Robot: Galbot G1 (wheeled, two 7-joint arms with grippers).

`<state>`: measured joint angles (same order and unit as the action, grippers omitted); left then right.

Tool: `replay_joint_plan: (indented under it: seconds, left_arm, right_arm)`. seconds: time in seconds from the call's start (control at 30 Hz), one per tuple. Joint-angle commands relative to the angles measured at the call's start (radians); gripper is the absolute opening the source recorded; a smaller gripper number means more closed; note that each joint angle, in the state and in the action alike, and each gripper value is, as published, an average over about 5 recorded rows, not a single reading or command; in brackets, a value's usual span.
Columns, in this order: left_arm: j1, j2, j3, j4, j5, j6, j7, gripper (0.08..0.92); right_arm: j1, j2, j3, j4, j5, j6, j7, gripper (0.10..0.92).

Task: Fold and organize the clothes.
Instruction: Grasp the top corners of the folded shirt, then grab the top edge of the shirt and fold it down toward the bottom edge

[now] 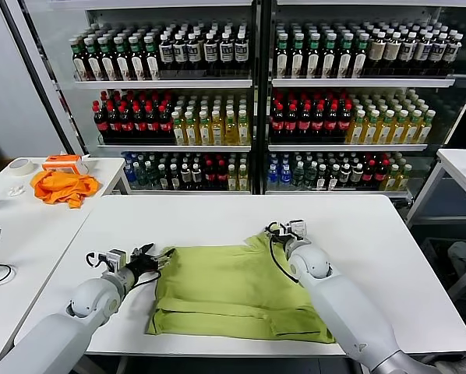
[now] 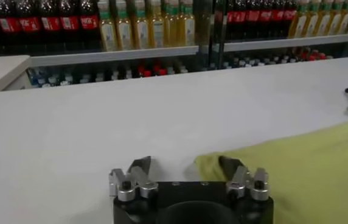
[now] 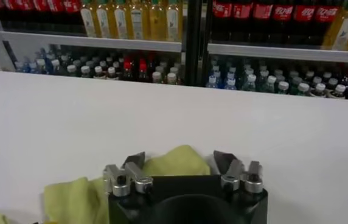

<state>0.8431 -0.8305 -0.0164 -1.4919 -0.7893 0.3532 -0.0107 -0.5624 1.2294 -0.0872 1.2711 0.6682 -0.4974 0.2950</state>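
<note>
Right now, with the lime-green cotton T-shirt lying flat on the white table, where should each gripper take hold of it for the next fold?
Probably the two far corners of the lime-green cotton T-shirt. The left gripper straddles its corner, coming low from the robot's left; the right gripper straddles the bunched corner. Both have their jaws apart. The cloth lies flat on the white table, so only the edges give purchase.

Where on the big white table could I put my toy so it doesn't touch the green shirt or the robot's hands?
The far strip of the white table, between the lime-green cotton T-shirt and the bottle shelves, is bare. So is the far right part, beyond the right hand. It is crowded mid-table, with the left hand at the shirt's left corner and the right at its far corner.
</note>
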Motion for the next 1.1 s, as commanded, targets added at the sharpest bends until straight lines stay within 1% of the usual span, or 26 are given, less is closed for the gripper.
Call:
replay_joint_plan:
  seconds: [0.03,0.2,0.4,0.53,0.6,0.67,0.87,1.1]
  left_arm:
    - [0.021,-0.003,0.002,-0.007,0.001,0.006,0.002,0.569]
    - [0.042,-0.008,-0.015,-0.023,0.002,0.001,0.009,0.421]
    - [0.040,-0.008,-0.025,-0.027,0.006,-0.004,0.020,0.248]
    - [0.036,0.002,-0.030,-0.039,-0.005,-0.017,0.024,0.138]
    - [0.040,0.013,-0.033,-0.052,-0.016,-0.047,0.025,0.098]
    - [0.054,0.028,-0.041,-0.074,-0.032,-0.080,0.026,0.083]
    - [0.126,0.077,-0.086,-0.177,-0.085,-0.142,0.025,0.082]
    - [0.229,0.125,-0.121,-0.264,-0.089,-0.164,0.022,0.082]
  right_arm:
    - [0.000,0.005,-0.002,-0.008,0.007,-0.012,0.002,0.534]
    - [-0.001,-0.001,-0.008,0.001,0.007,-0.011,-0.001,0.387]
    - [-0.004,-0.003,-0.014,0.003,-0.004,0.000,-0.009,0.214]
    - [-0.015,-0.013,-0.006,0.041,-0.018,0.043,-0.012,0.121]
    - [-0.023,-0.027,-0.002,0.074,-0.030,0.064,-0.012,0.106]
    - [-0.037,-0.049,0.000,0.119,-0.034,0.073,-0.011,0.106]
    - [-0.141,-0.152,0.046,0.348,0.024,0.032,0.018,0.106]
    - [-0.290,-0.233,0.128,0.516,0.022,0.024,0.035,0.106]
